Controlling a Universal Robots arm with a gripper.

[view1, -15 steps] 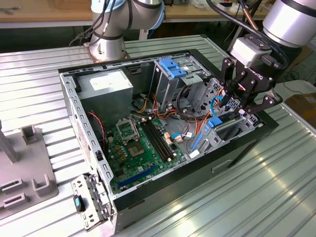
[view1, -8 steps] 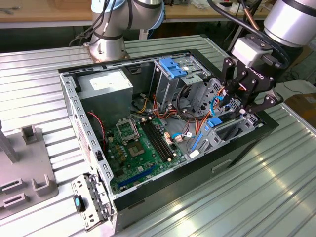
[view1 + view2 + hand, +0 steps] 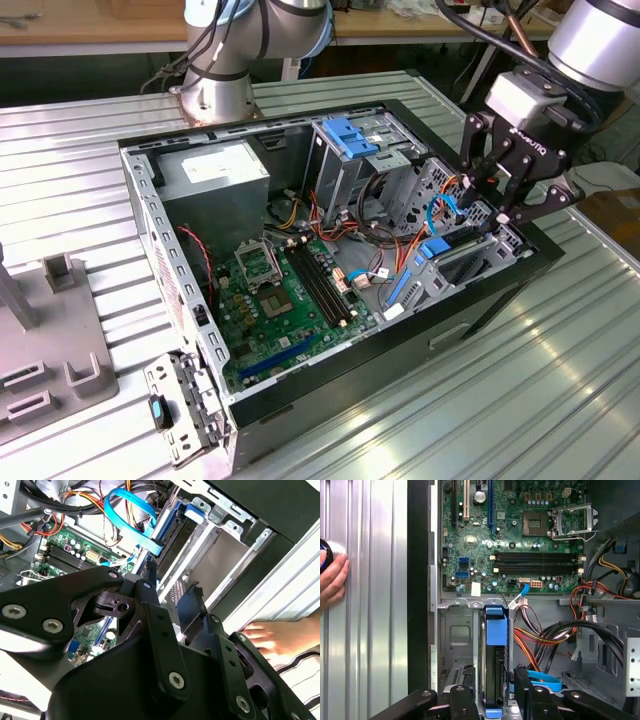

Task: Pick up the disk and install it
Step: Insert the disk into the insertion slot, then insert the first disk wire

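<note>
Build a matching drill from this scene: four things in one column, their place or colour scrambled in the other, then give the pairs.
Things
1. disk
2. gripper
3. motherboard
4. hand

Descriptions
A. green, flat on the floor of the case
B. resting on the ribbed table, outside the case
C. black, above the drive bay
D. blue-framed, on edge in the drive bay

Pairs: 1-D, 2-C, 3-A, 4-B
</note>
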